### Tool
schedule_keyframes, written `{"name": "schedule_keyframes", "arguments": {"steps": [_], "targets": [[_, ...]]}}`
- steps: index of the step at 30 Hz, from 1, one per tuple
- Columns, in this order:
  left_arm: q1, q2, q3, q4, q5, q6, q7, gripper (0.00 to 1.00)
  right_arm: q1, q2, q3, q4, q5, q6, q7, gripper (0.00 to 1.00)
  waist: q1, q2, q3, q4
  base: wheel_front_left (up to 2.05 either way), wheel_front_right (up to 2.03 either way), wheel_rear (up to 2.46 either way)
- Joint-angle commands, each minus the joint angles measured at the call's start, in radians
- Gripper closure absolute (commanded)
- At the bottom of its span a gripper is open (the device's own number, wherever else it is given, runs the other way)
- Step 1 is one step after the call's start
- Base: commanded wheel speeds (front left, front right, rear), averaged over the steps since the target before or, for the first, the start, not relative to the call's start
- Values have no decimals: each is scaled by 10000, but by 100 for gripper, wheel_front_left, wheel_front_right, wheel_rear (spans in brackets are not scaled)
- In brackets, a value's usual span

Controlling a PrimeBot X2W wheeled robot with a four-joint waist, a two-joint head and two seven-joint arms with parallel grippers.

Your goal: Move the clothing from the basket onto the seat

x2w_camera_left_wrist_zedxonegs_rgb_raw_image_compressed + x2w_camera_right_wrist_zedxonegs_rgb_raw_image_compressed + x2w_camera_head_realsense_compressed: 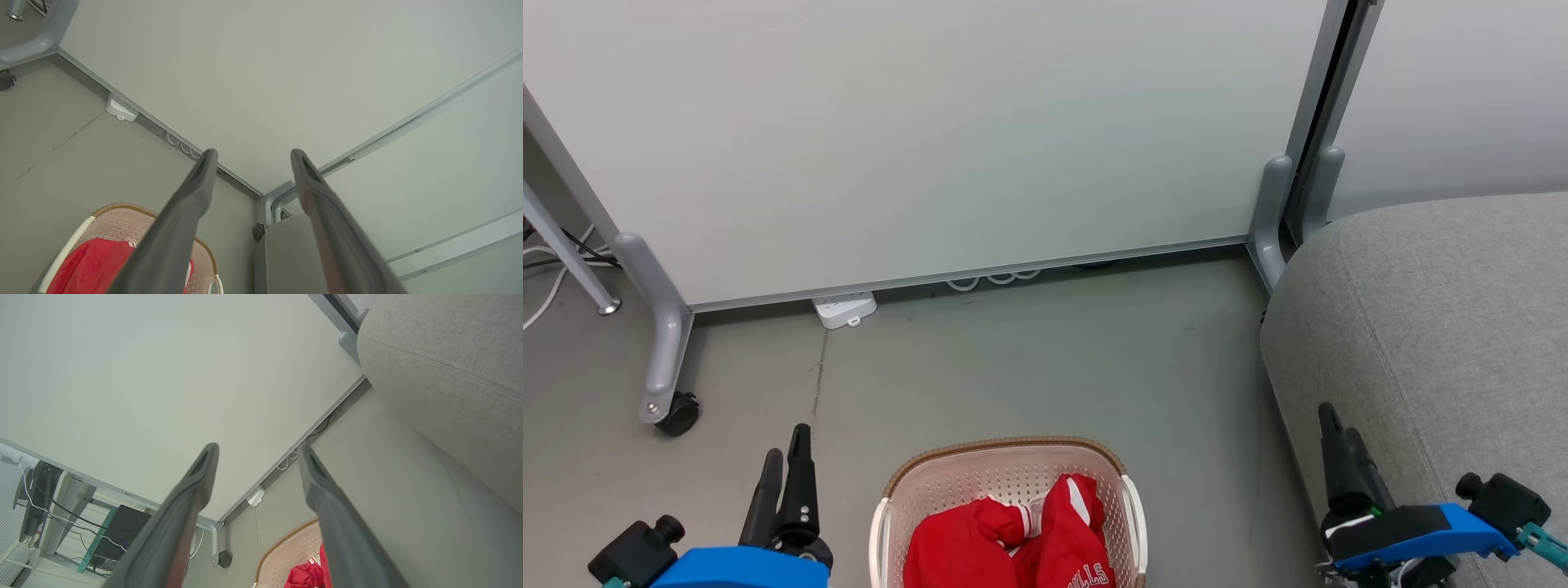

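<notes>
We face a grey floor [1054, 351] and a pale partition panel [931, 139], with the grey seat [1445, 327] at the right.
The basket [1005, 445] stands on the floor left of the seat, curved rim toward the panel. The frame's bottom edge cuts it off, so we cannot tell its long axis. The red clothing [1013, 547] lies crumpled inside, its lettering partly cropped. Our left gripper [254, 155] and right gripper [257, 451] are both spread wide and empty.

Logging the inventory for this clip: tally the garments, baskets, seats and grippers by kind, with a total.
Red garments: 2, as far as the heap shows
Basket: 1
Seat: 1
Grippers: 2, left gripper and right gripper, both open
Total: 6
</notes>
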Motion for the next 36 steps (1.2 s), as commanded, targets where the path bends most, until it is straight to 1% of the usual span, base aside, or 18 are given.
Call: {"name": "schedule_keyframes", "arguments": {"steps": [1, 7, 15, 36], "targets": [[-162, 95, -21, -163, 235, 19, -101, 0, -268, -40, 54, -126, -283, 0, -79, 0, 0, 0, 0, 3, 0, 0, 0], [-138, 101, -171, -217, 1219, 46, -286, 0, -245, -44, 120, -212, -1200, 0, -197, 0, 0, 0, -5, 20, 0, 0, 0], [-150, 109, -263, -224, 2275, 61, -527, 0, -214, -49, 117, -250, -2251, 0, -349, 0, 0, 0, -12, 23, 0, 0, 0], [-25, 126, -427, -67, 4698, -5, -1071, 0, -217, -60, 121, -264, -4474, 0, -683, 0, 0, 0, -26, 0, 0, 0, 0]]}}
